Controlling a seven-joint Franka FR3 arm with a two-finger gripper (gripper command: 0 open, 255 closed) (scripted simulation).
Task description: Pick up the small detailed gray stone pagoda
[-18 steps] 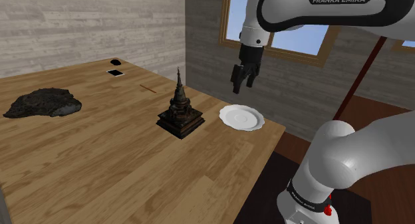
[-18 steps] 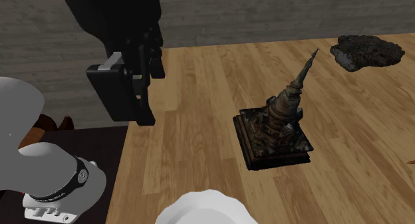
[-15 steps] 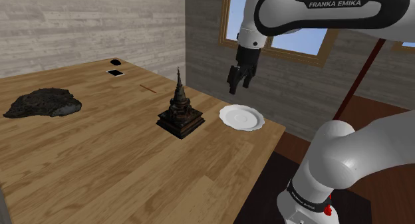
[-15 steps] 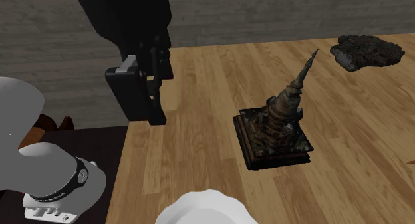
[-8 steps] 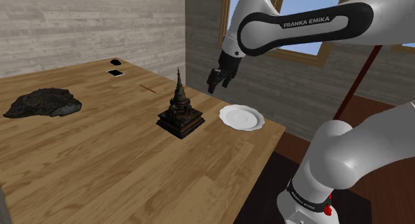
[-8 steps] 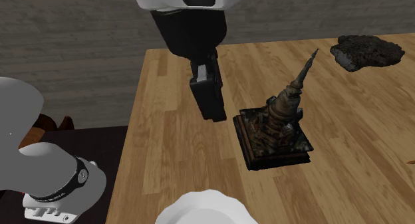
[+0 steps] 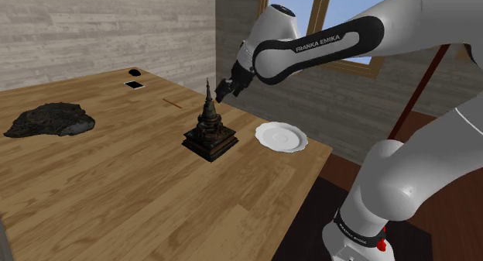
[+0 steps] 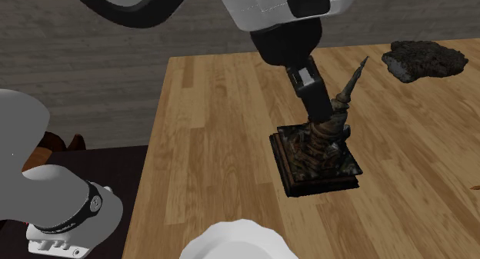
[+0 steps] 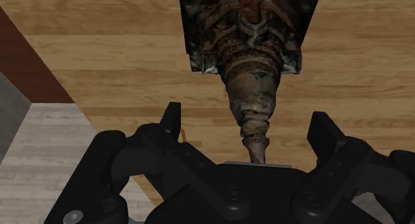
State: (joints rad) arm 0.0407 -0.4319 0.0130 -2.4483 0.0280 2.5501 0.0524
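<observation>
The fingers (image 9: 171,123) stand wide apart, short of the pagoda (image 9: 251,70), not touching.

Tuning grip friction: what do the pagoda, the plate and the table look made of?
Pagoda: mottled dark brown-grey, carved tiers, matte and weathered. It reads as stone, though aged metal can't be ruled out.
Plate: plain white, smooth and untextured. Possibly ceramic, but the material is not clear.
Table: light wood planks with visible grain and seams, and a smooth satin finish.
</observation>
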